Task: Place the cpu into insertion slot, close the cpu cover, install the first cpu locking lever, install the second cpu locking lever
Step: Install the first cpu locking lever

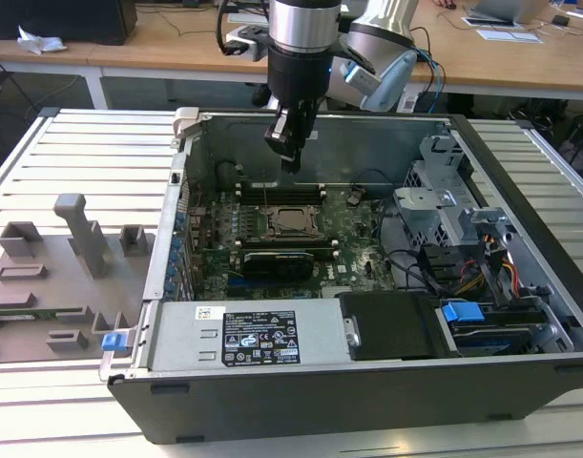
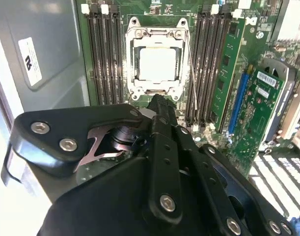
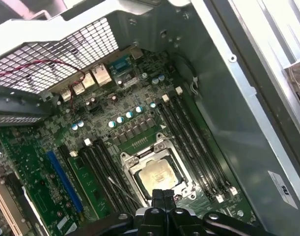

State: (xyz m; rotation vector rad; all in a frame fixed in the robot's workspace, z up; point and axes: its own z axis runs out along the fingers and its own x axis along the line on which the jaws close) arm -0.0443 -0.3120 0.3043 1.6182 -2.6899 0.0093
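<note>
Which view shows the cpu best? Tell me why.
The second wrist view: the cpu faces it squarely, top plainly visible. The first wrist view shows it slanted; in the exterior view it sits far off inside the case.

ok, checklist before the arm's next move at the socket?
1. cpu seated in insertion slot: ok.
2. cpu cover down flat around the chip: ok, as far as both wrist views show.
3. Locking levers latched: cannot tell; one thin lever lies beside the socket.
4. gripper empty, jaws shut: ok.
5. Gripper hanging clear above the motherboard in the exterior view: ok.
</note>
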